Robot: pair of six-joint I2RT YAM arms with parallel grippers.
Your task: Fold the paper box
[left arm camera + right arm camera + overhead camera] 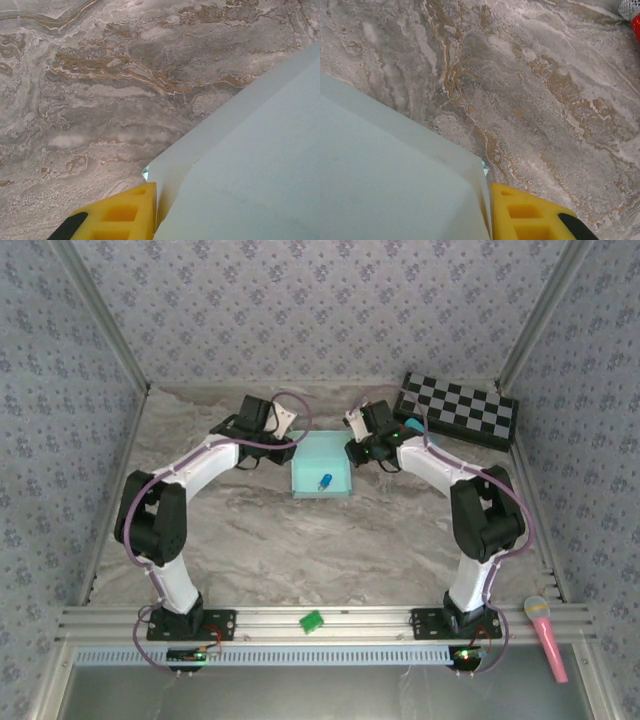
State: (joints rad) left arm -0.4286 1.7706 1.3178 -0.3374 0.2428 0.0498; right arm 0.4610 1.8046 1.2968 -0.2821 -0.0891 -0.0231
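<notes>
Left gripper [291, 443] and right gripper [354, 452] each press 1 yellow finger [125, 216] against opposite walls of the paper box [322, 452]; clamped or not, I cannot tell. The box sits at the marble table's [260, 540] far middle, with a blue marker [325, 481] inside.

Bright, soft and even, lit from above. Faint, diffuse shadows on the bench [300, 540]. Sharp overhead; up close, crisp on the marble grain, blurred and washed pale across the paper box [260, 180].
</notes>
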